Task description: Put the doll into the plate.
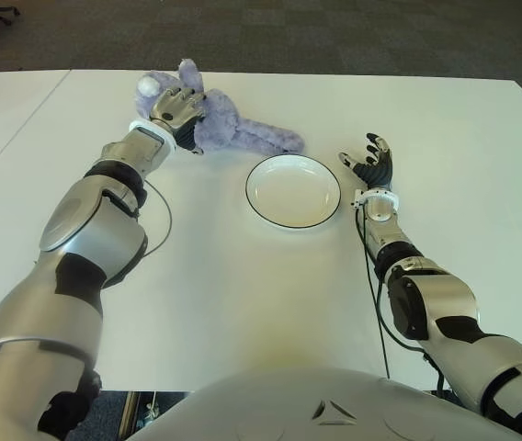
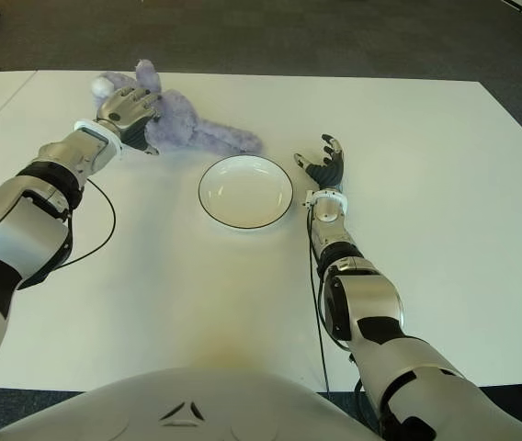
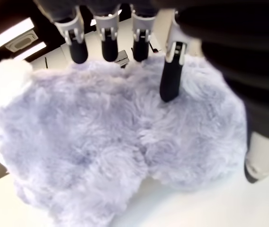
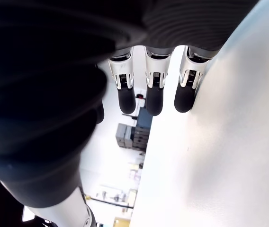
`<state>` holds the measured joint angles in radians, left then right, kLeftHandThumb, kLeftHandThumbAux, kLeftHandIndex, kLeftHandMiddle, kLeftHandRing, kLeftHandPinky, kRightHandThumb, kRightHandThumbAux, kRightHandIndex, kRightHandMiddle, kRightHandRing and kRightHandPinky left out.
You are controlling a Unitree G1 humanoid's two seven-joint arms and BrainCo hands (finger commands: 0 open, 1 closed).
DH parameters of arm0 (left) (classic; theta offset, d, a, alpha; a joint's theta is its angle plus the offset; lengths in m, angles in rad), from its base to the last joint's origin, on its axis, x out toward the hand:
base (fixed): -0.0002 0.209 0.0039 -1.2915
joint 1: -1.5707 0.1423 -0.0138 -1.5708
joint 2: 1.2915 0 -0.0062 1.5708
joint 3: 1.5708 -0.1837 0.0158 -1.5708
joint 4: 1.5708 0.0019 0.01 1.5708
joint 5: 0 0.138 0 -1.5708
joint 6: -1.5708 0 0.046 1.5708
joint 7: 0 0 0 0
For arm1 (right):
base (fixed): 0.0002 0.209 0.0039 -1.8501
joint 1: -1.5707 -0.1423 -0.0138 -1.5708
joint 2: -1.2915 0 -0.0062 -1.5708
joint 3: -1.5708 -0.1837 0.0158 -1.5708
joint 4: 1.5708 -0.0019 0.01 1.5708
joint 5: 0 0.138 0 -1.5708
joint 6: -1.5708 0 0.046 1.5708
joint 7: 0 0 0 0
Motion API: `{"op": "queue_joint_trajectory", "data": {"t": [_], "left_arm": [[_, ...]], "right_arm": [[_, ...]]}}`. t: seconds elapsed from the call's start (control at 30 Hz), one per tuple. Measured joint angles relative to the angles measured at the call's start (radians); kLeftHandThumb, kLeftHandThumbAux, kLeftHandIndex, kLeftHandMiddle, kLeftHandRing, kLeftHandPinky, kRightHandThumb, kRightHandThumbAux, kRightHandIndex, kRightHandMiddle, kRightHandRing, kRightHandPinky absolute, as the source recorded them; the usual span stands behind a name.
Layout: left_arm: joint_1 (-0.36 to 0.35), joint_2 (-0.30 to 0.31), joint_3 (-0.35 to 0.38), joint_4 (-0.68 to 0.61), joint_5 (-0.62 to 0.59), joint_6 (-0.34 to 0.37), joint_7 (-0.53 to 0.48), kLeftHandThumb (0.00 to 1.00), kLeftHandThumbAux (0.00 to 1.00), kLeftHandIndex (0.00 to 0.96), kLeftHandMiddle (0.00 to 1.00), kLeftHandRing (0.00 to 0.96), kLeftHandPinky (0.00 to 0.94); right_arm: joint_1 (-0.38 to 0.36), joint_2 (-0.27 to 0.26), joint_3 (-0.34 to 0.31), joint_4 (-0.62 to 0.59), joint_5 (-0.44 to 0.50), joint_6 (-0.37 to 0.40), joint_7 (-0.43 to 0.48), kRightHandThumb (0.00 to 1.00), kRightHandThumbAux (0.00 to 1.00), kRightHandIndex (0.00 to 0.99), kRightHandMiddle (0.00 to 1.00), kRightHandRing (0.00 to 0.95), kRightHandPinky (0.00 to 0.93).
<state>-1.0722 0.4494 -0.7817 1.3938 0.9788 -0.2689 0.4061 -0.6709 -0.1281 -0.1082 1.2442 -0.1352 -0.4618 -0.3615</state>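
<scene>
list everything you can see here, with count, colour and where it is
doll: 1, pale purple plush, lying on the table at the far left, beyond the plate and not in it
plate: 1, white with a thin dark rim, empty, middle of the table
table: 1, white, fills most of both eye views
floor: dark grey carpet beyond the table's far edge
left robot hand: 1, silver and black, on top of the doll, fingers spread over and pressing into the plush, not closed around it
right robot hand: 1, silver and black, just right of the plate, fingers relaxed and holding nothing
</scene>
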Motion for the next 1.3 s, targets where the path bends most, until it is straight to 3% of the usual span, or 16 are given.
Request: {"op": "queue_joint_trajectory", "data": {"t": [0.5, 0.57, 0.77, 0.8, 0.97, 1.3], "left_arm": [[0.039, -0.032, 0.039, -0.001, -0.042, 0.03, -0.029, 0.0, 0.646, 0.149, 0.0, 0.0, 0.0], [0.053, -0.035, 0.052, -0.001, -0.053, 0.03, -0.053, 0.0, 0.598, 0.128, 0.0, 0.0, 0.0], [0.067, -0.037, 0.097, -0.014, -0.11, 0.03, -0.154, 0.0, 0.56, 0.103, 0.0, 0.0, 0.0], [0.066, -0.037, 0.101, -0.017, -0.118, 0.029, -0.169, 0.0, 0.501, 0.051, 0.0, 0.0, 0.0], [0.051, -0.035, 0.13, -0.034, -0.157, 0.028, -0.286, 0.0, 0.419, 0.002, 0.0, 0.0, 0.0], [-0.003, 0.004, 0.18, -0.099, -0.232, 0.003, -0.561, 0.0, 0.339, 0.0, 0.0, 0.0, 0.0]], "right_arm": [[0.0, 0.0, -0.001, 0.0, 0.001, -0.001, 0.002, 0.234, 0.874, 0.168, 0.11, 0.09, 0.114], [0.0, 0.0, -0.001, 0.0, 0.001, -0.001, 0.002, 0.228, 0.872, 0.157, 0.098, 0.072, 0.083], [0.001, 0.0, -0.002, 0.0, 0.001, -0.001, 0.002, 0.219, 0.875, 0.151, 0.092, 0.064, 0.075], [0.001, 0.0, -0.002, 0.0, 0.001, -0.001, 0.003, 0.212, 0.878, 0.145, 0.09, 0.062, 0.079], [0.002, 0.0, -0.003, -0.005, 0.002, -0.009, 0.003, 0.201, 0.879, 0.138, 0.09, 0.064, 0.085], [-0.003, 0.001, -0.001, -0.027, 0.002, -0.026, 0.003, 0.233, 0.871, 0.148, 0.101, 0.083, 0.102]]}}
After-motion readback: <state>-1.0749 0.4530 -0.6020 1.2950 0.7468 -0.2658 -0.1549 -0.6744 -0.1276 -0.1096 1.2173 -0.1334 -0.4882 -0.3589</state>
